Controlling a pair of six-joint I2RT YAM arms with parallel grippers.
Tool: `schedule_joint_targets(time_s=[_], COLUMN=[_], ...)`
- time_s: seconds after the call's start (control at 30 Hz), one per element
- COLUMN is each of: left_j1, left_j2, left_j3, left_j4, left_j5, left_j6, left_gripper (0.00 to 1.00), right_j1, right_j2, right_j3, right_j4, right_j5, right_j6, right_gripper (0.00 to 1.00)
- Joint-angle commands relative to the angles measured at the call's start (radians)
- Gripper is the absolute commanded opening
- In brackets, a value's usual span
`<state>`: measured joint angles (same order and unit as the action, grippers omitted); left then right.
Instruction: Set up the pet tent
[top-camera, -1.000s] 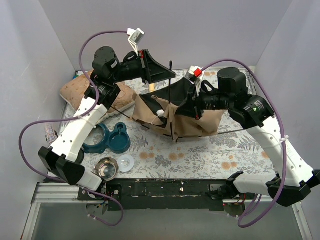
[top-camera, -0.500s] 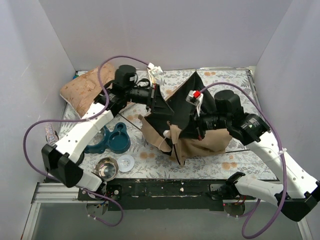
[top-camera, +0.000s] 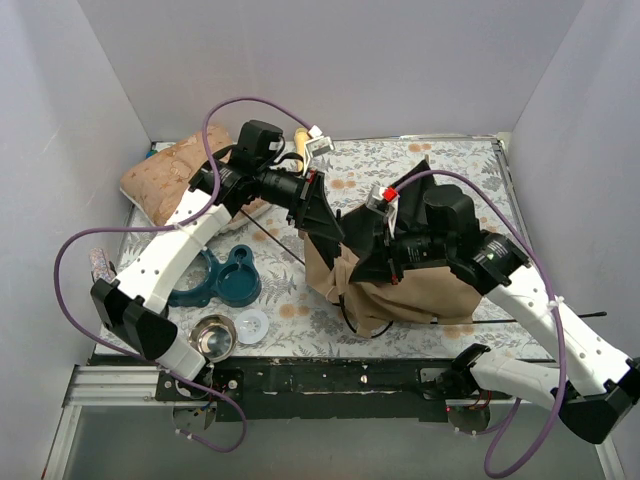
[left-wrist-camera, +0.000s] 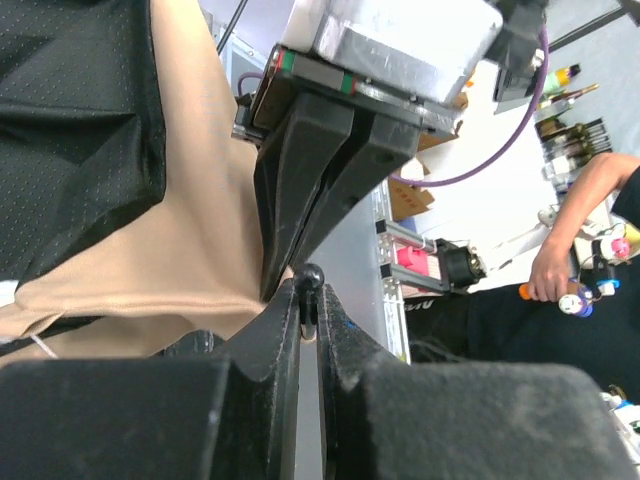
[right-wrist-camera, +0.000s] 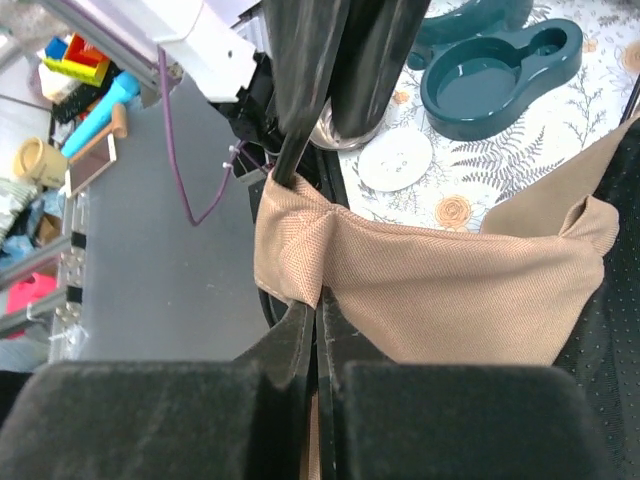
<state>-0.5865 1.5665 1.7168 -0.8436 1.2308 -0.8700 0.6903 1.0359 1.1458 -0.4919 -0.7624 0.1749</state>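
Arms (top-camera: 165, 258): white links, blk joints, purple cables (top-camera: 58, 290); red tab (top-camera: 392, 192) on rt wrist.

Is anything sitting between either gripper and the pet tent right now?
Nothing visible. The left gripper is shut on the pet tent at its black pole tip, and the right gripper is shut on its tan fabric edge.

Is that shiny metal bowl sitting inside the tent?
No, the metal bowl sits out in the open at the front left, well apart from the pet tent.
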Motion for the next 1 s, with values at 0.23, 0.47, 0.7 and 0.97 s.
schedule_joint_targets(time_s=[0.23,0.47,0.7,0.97], left_j1=[-0.047,-0.058,-0.087,-0.107], left_j2=[0.024,0.038,0.030,-0.003], left_j3=[-0.069,-0.052,-0.052,-0.083], left_j4=[-0.429,-0.529,-0.531,-0.499], left_j5=[-0.165,-0.202,-0.232,-0.269], left_j6=[0.391,0.519,0.555,0.568], left_gripper=[0.00,0.00,0.00,0.00], right_j1=[-0.005,-0.009,-0.029,-0.216], right_j2=[-0.086,-0.005,0.144,0.322], right_j3=[0.060,0.204,0.224,0.267], right_j4=[-0.054,-0.205,-0.319,-0.467], right_j5=[-0.075,0.153,0.226,0.129], right_j6=[-0.287,-0.325,-0.360,-0.465], right_gripper=[0.61,0.78,0.78,0.82])
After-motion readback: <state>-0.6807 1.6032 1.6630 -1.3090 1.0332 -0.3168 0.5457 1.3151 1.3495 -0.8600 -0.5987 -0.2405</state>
